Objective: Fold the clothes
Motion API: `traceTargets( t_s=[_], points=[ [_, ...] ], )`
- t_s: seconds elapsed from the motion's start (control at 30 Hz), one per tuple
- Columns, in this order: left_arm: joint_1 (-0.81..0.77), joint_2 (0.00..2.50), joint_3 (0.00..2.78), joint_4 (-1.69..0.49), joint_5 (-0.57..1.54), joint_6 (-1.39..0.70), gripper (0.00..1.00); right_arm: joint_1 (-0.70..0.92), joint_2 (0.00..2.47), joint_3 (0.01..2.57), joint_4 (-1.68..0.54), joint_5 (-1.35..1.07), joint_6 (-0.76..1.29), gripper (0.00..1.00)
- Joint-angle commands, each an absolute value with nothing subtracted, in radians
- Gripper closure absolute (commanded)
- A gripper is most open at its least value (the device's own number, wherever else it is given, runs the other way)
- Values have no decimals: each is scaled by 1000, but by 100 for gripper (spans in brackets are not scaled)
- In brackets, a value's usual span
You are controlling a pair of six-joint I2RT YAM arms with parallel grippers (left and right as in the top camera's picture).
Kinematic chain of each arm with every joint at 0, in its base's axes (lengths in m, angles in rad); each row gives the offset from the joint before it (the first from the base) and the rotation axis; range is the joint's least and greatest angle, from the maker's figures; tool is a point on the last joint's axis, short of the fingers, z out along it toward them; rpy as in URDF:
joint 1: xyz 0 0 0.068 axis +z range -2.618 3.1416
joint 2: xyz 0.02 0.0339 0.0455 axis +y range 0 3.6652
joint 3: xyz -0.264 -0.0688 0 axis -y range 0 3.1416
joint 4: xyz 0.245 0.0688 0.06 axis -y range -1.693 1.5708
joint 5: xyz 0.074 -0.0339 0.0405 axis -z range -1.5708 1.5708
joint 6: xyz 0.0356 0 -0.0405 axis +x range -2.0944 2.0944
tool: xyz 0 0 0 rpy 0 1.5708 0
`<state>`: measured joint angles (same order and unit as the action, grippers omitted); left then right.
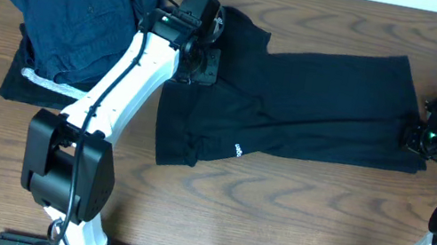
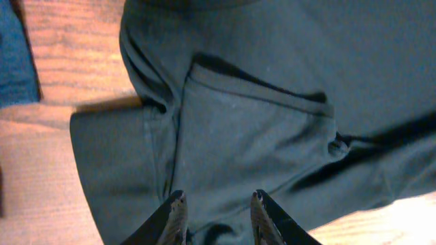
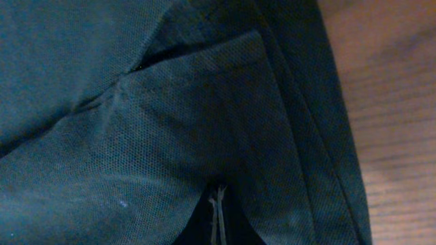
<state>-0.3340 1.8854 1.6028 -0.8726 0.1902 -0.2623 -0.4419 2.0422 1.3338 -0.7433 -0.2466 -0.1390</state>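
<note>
- Left gripper (image 2: 219,204) hangs high over the large plain black soft-fabric top (image 2: 259,136), its two dark fingers (image 2: 178,219) set partly apart with rumpled cloth below the tips. They do not pinch that cloth but only stand over it.
- Ahead of those fingers, in the left wrist view, a flat folded panel of the top with a stitched hem lies over the rest of the fabric.
- From overhead, the left gripper (image 1: 202,64) sits above the end of the top (image 1: 314,94) furthest from the right gripper (image 1: 419,135). The garment lies spread flat on the brown wood-grain table (image 1: 271,231), reaching from one gripper to the other.
- Right gripper (image 3: 216,212) is clenched, with only a thin bright line between its fingers. The black cloth (image 3: 170,122) creases in toward the tips, so it is grasping the top at its outer edge. Bare table (image 3: 395,102) shows just beside the hem.
- Near the left gripper, on the part of the top nearer the arm bases, a small white logo print (image 1: 238,150) shows on the fabric.
- On the left gripper's other side, away from the top, lie the navy blue folded garments (image 1: 76,7). Their edge also shows at the margin of the left wrist view (image 2: 13,61).
- Partly under those garments lies the black folded piece with a silvery-white stripe (image 1: 13,85).
</note>
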Motion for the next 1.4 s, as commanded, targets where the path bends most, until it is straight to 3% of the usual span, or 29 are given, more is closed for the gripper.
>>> traceTargets(
  t_s=[0.0, 0.13, 0.47, 0.53, 0.7, 0.8, 0.97, 1.1, 1.37],
  points=[
    [-329, 1898, 1605, -857, 162, -262, 67, -461, 2112, 1306, -838, -25, -14, 99],
    [-329, 1899, 1605, -846, 162, -260, 67, -494, 2096, 1306, -922, 97, 118, 99],
    [-333, 1929, 1605, -797, 164, -259, 67, -492, 2014, 1327, -947, -183, -32, 97],
    [-332, 1928, 1620, -770, 169, -237, 67, -489, 1996, 1345, -952, -246, -53, 94],
    [-331, 1929, 1744, -759, 228, -194, 52, -456, 1969, 1473, -1033, -315, -54, 74],
    [-332, 1935, 1766, -703, 292, -163, 52, -421, 1969, 1555, -1080, -307, -65, 62],
    [-345, 1991, 1766, -622, 302, -82, 51, -361, 1969, 1592, -1015, -242, -65, 53],
    [-347, 2076, 1766, -527, 274, -6, 44, -342, 1969, 1586, -959, -236, -65, 52],
    [-348, 2241, 1766, -339, 224, 63, 43, -340, 1969, 1561, -852, -235, -65, 52]
  ],
)
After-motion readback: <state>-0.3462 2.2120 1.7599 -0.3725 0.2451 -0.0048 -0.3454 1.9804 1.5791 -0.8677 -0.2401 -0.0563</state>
